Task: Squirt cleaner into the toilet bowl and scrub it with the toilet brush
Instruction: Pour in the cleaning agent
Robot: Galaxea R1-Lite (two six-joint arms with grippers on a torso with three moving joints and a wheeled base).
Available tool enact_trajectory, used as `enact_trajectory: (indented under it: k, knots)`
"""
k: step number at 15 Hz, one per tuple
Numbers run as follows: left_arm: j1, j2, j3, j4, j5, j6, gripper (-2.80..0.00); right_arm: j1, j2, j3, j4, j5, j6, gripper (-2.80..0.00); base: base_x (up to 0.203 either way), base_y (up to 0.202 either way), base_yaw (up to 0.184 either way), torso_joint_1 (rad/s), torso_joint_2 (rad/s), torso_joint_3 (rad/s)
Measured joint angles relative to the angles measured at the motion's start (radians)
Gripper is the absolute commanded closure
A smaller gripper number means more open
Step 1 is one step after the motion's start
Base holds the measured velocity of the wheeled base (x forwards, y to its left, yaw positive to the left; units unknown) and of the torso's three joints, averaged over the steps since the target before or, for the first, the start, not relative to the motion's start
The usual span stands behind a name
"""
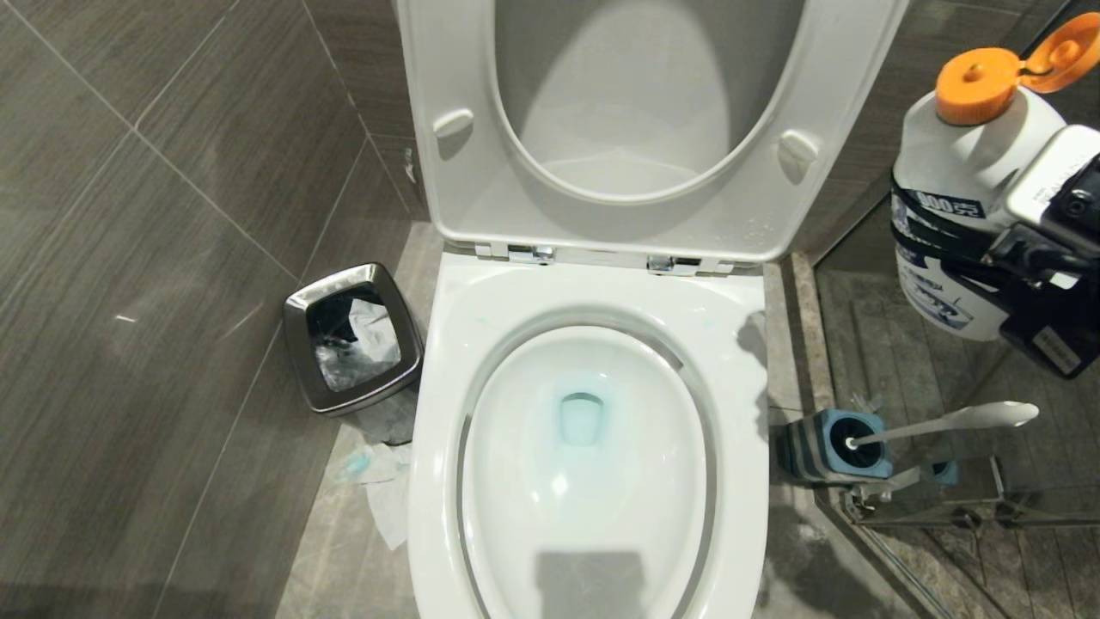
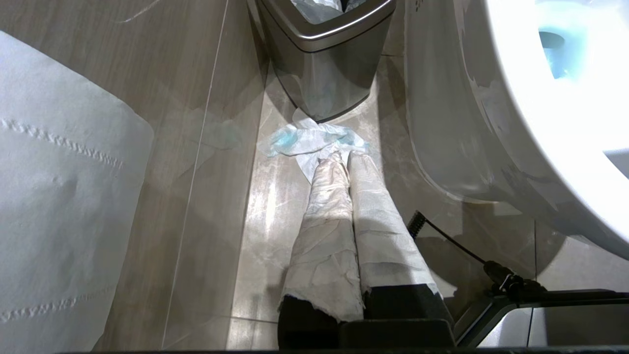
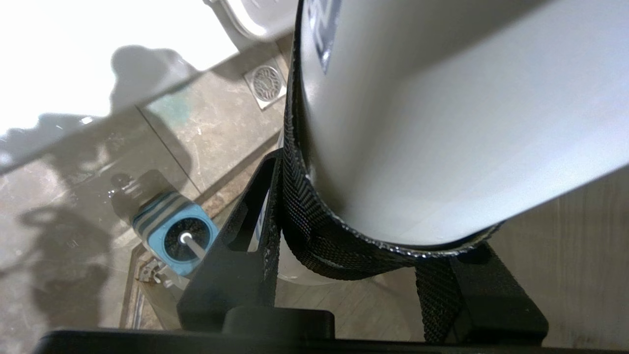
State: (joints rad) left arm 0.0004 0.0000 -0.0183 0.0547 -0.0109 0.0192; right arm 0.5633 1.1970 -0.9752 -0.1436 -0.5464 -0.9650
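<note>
— Where are we?
— Blue cleaner sits in the toilet bowl (image 1: 584, 464); the right gripper (image 1: 1014, 258) has its fingers clasped around the cleaner bottle (image 1: 962, 198), upright, orange cap flipped open. The left gripper (image 2: 344, 162) is idle, fingers pressed together.
— Next?
— I'd say park the bottle, then take the toilet brush (image 1: 945, 423): right of the bowl in its holder (image 1: 829, 447), handle leaning rightward.

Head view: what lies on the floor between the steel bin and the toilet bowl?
Crumpled tissue, blue-stained, lies beside the bin and the toilet bowl.

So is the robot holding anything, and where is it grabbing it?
Yes. The right gripper holds the white cleaner bottle around its body, below the open orange cap. The left gripper is shut and holds nothing.
</note>
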Motion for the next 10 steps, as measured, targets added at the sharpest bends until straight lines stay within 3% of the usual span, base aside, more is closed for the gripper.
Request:
enact_trajectory:
  k: [3, 10]
  knots:
    - [0.0, 0.0, 0.0, 0.0, 0.0, -0.001, 0.0, 0.057, 0.037, -0.027, 0.001, -0.061, -0.057, 0.0, 0.0, 0.0, 0.0, 0.0, 0.0, 0.0]
    - [0.0, 0.0, 0.0, 0.0, 0.0, 0.001, 0.0, 0.077, 0.057, -0.031, 0.01, -0.066, -0.223, 0.0, 0.0, 0.0, 0.0, 0.0, 0.0, 0.0]
